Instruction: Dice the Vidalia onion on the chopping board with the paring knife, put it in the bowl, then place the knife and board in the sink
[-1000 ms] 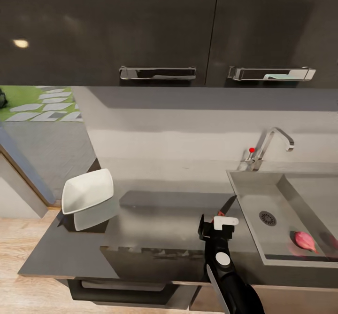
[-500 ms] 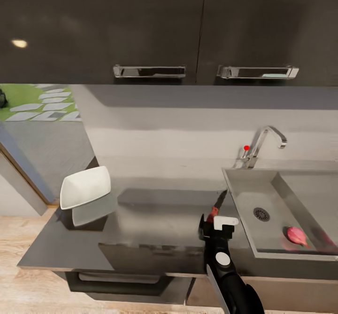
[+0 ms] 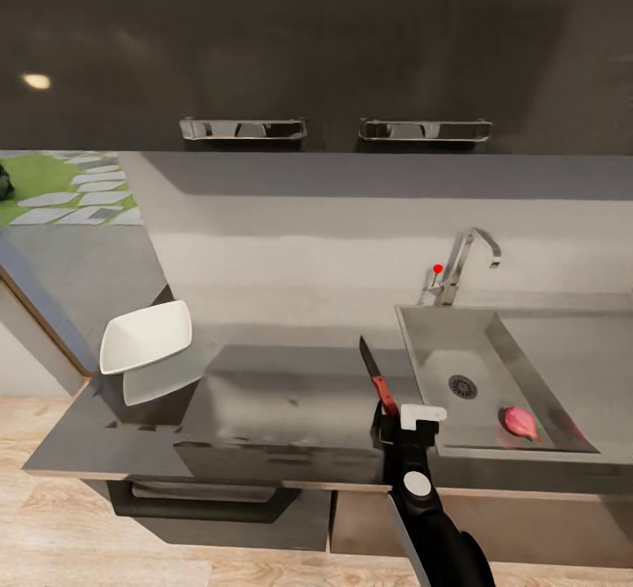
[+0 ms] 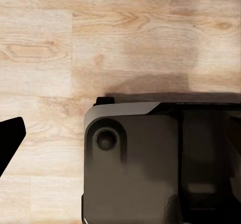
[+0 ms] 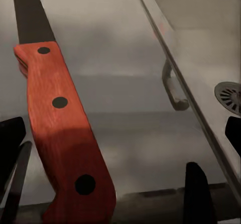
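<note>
Nearest you, your right pincer (image 3: 397, 417) hovers at the front edge of the table (image 3: 290, 402), open above the paring knife's red handle, the dark blade pointing away. Your left pincer (image 4: 7, 141) hangs low over the wooden floor (image 4: 125, 43) beside the robot's base; whether it is spread or pressed together, I cannot tell. The chopping board is nowhere to be made out here, so I judge you should look for it and not cut yet. Keep the blade tip off the sink (image 3: 440, 341) wall just beside it. Farther in, the Vidalia onion (image 3: 520, 423) lies in the basin near the drain. The bowl (image 3: 145, 337) stands well apart at the table's left end.
</note>
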{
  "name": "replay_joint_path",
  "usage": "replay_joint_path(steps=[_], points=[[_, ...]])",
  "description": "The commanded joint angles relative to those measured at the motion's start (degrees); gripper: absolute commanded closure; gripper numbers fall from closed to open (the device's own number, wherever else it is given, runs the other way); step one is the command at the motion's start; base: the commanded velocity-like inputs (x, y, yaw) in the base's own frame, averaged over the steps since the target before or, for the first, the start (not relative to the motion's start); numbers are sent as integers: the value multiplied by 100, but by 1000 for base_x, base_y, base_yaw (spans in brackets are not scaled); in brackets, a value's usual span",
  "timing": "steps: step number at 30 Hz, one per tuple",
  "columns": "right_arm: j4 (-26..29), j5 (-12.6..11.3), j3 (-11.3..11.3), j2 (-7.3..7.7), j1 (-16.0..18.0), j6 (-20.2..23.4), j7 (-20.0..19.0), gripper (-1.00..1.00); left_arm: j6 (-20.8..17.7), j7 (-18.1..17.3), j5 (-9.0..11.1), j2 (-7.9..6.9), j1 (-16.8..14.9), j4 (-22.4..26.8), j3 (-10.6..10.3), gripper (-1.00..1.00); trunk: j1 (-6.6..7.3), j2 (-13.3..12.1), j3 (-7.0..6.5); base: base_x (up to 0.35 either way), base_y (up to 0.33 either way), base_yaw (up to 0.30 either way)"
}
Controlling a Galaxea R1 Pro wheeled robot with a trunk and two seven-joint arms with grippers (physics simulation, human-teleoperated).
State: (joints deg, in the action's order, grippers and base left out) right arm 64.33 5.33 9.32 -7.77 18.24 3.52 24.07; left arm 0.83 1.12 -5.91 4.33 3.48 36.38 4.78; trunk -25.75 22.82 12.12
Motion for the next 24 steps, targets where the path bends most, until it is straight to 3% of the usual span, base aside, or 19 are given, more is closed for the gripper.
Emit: replay_joint_path(steps=[1, 7, 13, 16, 18, 24], points=[[1, 56, 9, 0, 4, 36, 32, -100, 10, 3, -60, 7, 3, 9, 24, -100, -3, 10, 10, -5, -8, 0], [181, 71, 8, -5, 4, 38, 36, -100, 8, 4, -59, 7, 3, 9, 25, -100, -3, 10, 10, -1, -2, 0], [1015, 73, 19, -5, 4, 105, 83, -100, 8, 8, -59, 7, -1, 9, 26, -100, -3, 10, 10, 0, 0, 0], [1427, 73, 31, -5, 4, 299, 93, -100, 7, 8, -59, 7, -2, 5, 27, -100, -3, 10, 10, 0, 0, 0], [1760, 73, 40, -5, 4, 676, 96, -100, 8, 6, -59, 7, 0, 2, 30, -100, -3, 10, 10, 0, 0, 0], [1979, 73, 66, 0, 4, 916, 92, -100, 6, 6, -59, 7, -1, 1, 30, -100, -3, 10, 10, 0, 0, 0]])
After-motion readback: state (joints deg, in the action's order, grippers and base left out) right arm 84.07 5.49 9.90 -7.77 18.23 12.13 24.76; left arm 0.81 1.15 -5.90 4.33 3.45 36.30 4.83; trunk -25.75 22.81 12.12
